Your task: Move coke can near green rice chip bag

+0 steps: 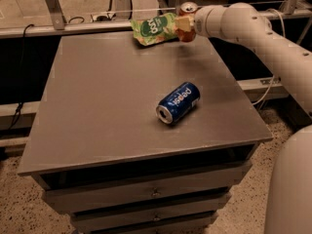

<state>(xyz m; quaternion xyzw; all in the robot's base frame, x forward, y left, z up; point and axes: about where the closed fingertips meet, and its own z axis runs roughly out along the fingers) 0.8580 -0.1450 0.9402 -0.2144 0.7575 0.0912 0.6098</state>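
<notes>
Grey drawers [155,193] front the desk [97,106] at the near edge. Further in, right of the middle, a blue Pepsi can [178,103] lies on its side. Its long axis runs from near-left to far-right, and the silver end faces the near-left corner. It is well apart from everything at the back.

At the far edge lies the green bag [153,28], flat and crinkled. Its length runs roughly left to right, and its round dark logo faces up. Just beside the bag's right end stands the coke can [187,8], upright with its long axis vertical and its silver top up. The red-orange body shows below the grip. Whether can and bag touch, or whether the can's base rests on the desk, cannot be told.

The claw [184,24] pinches the coke can about its middle, with a pale finger across the can's near side. The white arm [253,26] reaches in from the right. Beyond the desk runs a metal rail [73,27].
</notes>
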